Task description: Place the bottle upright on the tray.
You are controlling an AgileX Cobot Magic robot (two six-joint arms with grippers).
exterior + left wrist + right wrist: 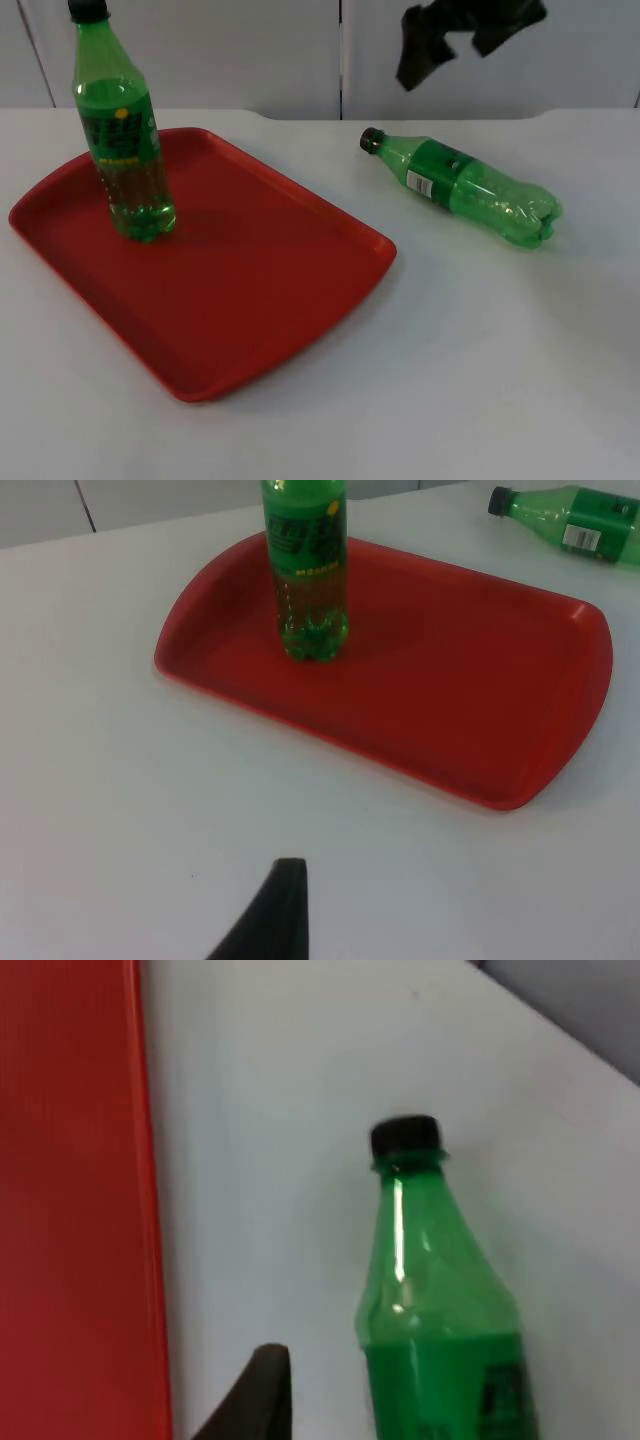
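A green bottle with a black cap lies on its side on the white table, right of the red tray, cap pointing toward the tray's far corner. A second green bottle stands upright on the tray's far left part. My right gripper hangs in the air above and behind the lying bottle, touching nothing. The right wrist view takes in that bottle's cap and neck with the tray edge beside it. My left gripper waits over bare table, well back from the tray and the standing bottle.
The grey partition wall closes off the table's far edge just behind the tray and the lying bottle. Open white table stretches in front of the tray and to its right.
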